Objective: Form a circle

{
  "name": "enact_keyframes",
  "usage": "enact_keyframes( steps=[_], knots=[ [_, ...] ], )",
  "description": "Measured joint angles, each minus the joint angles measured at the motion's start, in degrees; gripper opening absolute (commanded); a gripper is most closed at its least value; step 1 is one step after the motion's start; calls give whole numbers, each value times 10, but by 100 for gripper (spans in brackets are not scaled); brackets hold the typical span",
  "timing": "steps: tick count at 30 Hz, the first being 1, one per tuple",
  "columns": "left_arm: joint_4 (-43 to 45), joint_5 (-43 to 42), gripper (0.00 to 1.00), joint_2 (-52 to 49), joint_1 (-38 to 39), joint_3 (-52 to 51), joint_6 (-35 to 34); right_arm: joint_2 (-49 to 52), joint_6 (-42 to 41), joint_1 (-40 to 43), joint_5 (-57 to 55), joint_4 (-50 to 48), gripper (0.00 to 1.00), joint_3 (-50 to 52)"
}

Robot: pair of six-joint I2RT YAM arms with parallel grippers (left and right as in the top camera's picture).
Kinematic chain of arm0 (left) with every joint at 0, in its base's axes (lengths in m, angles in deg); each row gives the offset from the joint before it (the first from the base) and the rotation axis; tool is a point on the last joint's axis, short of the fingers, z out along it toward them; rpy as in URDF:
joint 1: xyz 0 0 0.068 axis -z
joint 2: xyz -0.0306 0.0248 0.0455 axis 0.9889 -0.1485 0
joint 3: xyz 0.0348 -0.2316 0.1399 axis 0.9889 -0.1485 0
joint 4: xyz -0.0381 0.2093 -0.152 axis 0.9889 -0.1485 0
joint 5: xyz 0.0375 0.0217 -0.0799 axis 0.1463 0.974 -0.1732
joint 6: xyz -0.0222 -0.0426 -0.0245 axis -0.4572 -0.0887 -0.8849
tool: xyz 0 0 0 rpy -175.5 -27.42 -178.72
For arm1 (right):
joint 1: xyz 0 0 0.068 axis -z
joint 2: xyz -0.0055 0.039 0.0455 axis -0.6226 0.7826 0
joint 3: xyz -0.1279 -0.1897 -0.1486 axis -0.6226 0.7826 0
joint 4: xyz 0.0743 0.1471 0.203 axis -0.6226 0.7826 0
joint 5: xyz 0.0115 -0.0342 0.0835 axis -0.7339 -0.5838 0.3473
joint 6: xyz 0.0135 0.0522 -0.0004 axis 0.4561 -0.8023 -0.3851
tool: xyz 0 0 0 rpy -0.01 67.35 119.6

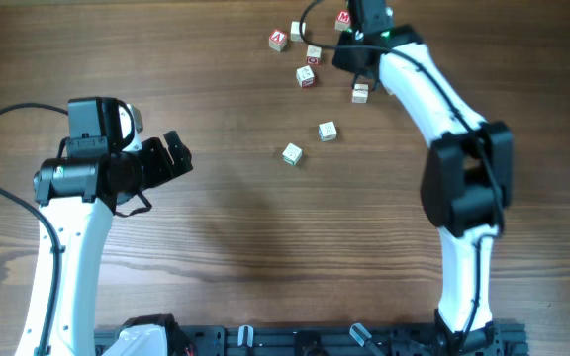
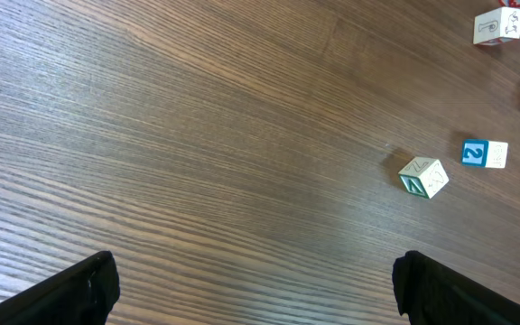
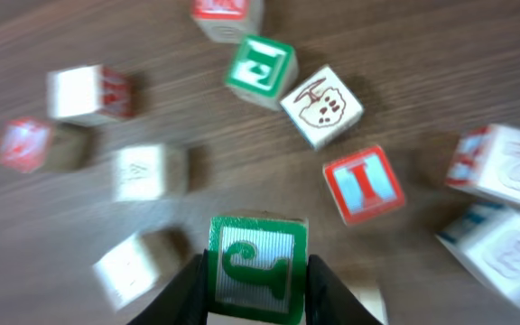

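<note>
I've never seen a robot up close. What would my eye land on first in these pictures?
First, the right pincer at the far side of the wooden table, clamped on a green-lettered cube amid a scatter of little letter cubes. Two more cubes sit apart nearer the middle. The left pincer hangs wide open over bare wood on the left.
</note>
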State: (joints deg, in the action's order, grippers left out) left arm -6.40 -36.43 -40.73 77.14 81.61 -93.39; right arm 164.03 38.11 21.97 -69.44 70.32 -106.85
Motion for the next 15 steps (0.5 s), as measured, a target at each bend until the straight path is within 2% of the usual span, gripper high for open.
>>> enact_keyframes(
  steps=[5, 8, 15],
  knots=[
    [0, 0, 100, 0, 0, 0, 0, -85, 28, -6, 48, 74, 29, -2],
    [0, 0, 100, 0, 0, 0, 0, -88, 29, -31, 57, 94, 29, 3],
    [0, 0, 100, 0, 0, 0, 0, -80, -46, -142, 36, 102, 29, 18]
  ],
)
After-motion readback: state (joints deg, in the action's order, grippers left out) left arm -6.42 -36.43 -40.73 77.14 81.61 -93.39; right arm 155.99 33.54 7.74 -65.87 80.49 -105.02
